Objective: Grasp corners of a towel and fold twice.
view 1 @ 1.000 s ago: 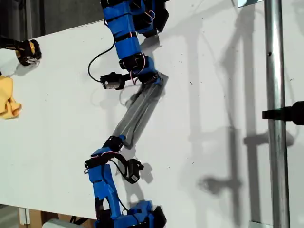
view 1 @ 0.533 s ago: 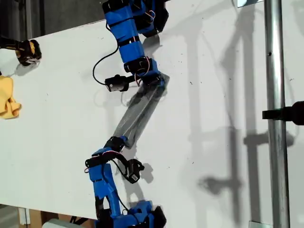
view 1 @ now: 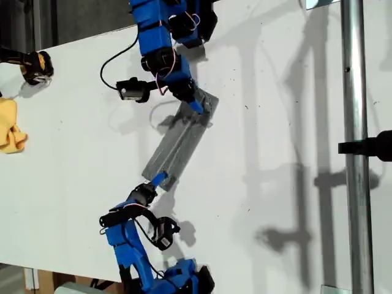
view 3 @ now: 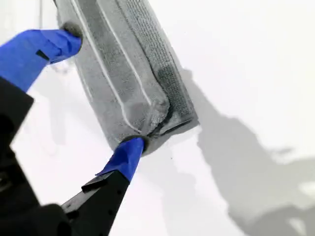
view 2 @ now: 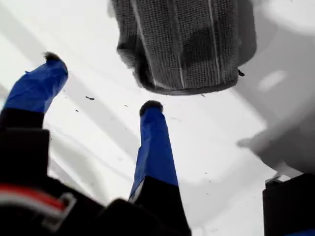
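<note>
The towel (view 1: 177, 141) lies on the white table as a narrow folded grey strip with thin white stripes, running diagonally between the two arms. My first gripper (view 1: 153, 184) is the far arm's. It stands open just short of the strip's far end (view 2: 187, 44), with both blue fingertips (view 2: 150, 110) clear of the cloth. My second gripper (view 1: 193, 103) is the nearer arm's. It is open over the strip's near end (view 3: 123, 73). One of its fingertips (view 3: 133, 145) rests at a corner of the cloth and the other fingertip (view 3: 69, 34) is farther along the same long edge.
A small yellow cloth (view 1: 9, 125) lies at the exterior view's left edge, with a black and yellow object (view 1: 37, 66) beyond it. A metal pole (view 1: 355, 147) with a black clamp (view 1: 370, 147) stands along the exterior view's right. Cables loop off both arms.
The towel was stretched between both shut grippers; now it lies flat and both have let go. The first arm swung toward the exterior view's left and the second arm drew back.
</note>
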You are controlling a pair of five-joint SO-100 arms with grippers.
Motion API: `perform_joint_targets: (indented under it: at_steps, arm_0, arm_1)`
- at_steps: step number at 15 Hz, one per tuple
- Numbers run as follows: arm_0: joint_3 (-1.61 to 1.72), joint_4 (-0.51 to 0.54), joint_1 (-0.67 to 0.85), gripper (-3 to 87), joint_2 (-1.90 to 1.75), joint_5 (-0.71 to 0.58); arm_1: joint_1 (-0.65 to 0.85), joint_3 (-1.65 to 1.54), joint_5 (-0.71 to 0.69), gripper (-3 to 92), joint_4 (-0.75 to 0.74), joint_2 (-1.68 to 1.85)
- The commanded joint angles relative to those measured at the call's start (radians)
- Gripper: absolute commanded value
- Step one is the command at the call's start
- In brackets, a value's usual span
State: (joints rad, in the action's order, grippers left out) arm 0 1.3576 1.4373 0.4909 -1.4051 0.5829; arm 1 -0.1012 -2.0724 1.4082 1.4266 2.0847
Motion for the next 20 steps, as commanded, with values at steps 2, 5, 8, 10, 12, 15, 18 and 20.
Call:
perform_joint_targets:
  at_steps: [2,5,8,10,12,15,18,20]
  arm_0:
    - [-0.006,0.018,0.023,31.4,-0.158,-0.003]
    - [0.130,-0.021,0.026,27.2,-0.374,0.014]
    - [0.477,-0.109,0.040,21.0,-0.769,0.051]
    - [0.782,-0.164,0.041,12.6,-1.101,0.083]
    - [1.025,-0.204,0.005,4.4,-1.359,0.155]
    - [1.425,-0.301,-0.127,-1.8,-1.856,0.328]
    - [1.643,-0.288,-0.176,-1.4,-2.071,0.414]
    - [1.710,-0.272,-0.178,2.3,-2.071,0.446]
  arm_1:
    - [0.037,-0.040,-0.011,32.4,0.032,0.229]
    - [0.077,-0.160,-0.003,31.3,0.040,0.578]
    - [0.080,-0.305,0.098,31.1,0.160,0.942]
    - [-0.002,-0.405,0.218,29.6,0.183,1.115]
    - [-0.061,-0.485,0.305,28.6,0.178,1.177]
    - [-0.083,-0.476,0.393,24.8,0.193,1.172]
    - [-0.172,-0.463,0.489,34.6,0.156,1.029]
    - [-0.265,-0.405,0.563,36.9,0.100,0.844]
